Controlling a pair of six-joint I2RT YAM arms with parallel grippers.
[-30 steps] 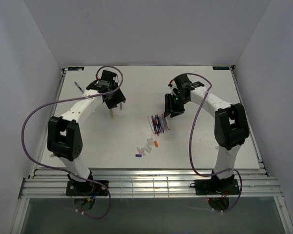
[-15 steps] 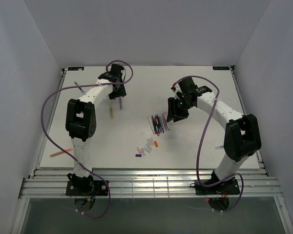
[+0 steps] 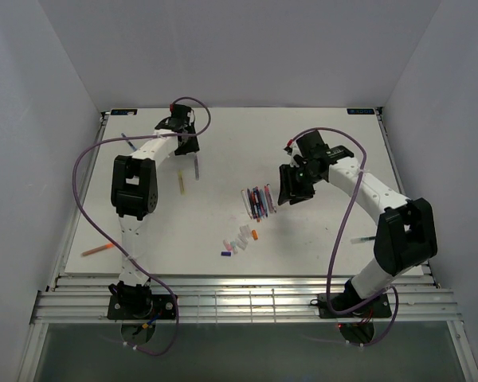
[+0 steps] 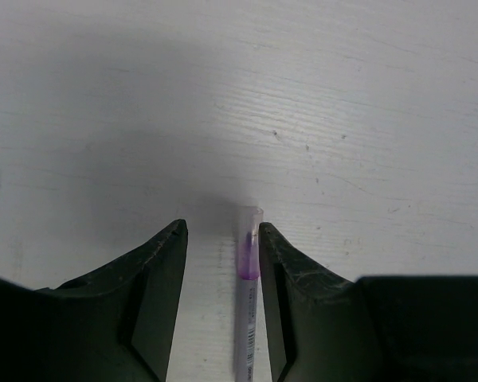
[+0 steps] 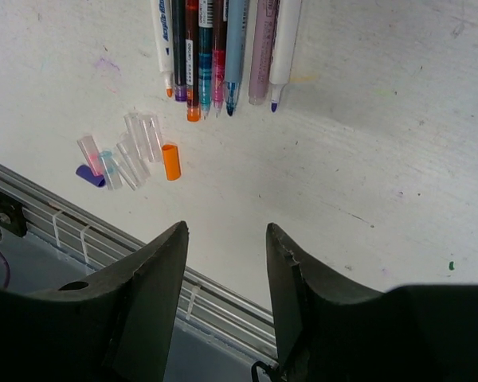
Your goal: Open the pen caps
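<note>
Toward the back left of the surface (image 3: 247, 131), the left pincer (image 4: 221, 231) stands released astride a purple-banded pen (image 4: 248, 270). The pen lies just beside one finger with its clear end pointing away, and whether that end is a cap cannot be told. Nearer the middle, the right pincer (image 5: 225, 235) hangs released and empty just to the right of a row of pens (image 5: 215, 48) with bare tips. The loose caps (image 5: 127, 159) and an orange cap (image 5: 171, 161) lie just beside that row. Most pens look opened already, and the step in hand appears to be the stray pen on the left. The next move would call for closing squarely on its barrel, then bringing the other pincer across to pull. The back rim sits close to the left arm, open room lies mid-surface, and the front rail (image 5: 72, 227) runs near the caps
</note>
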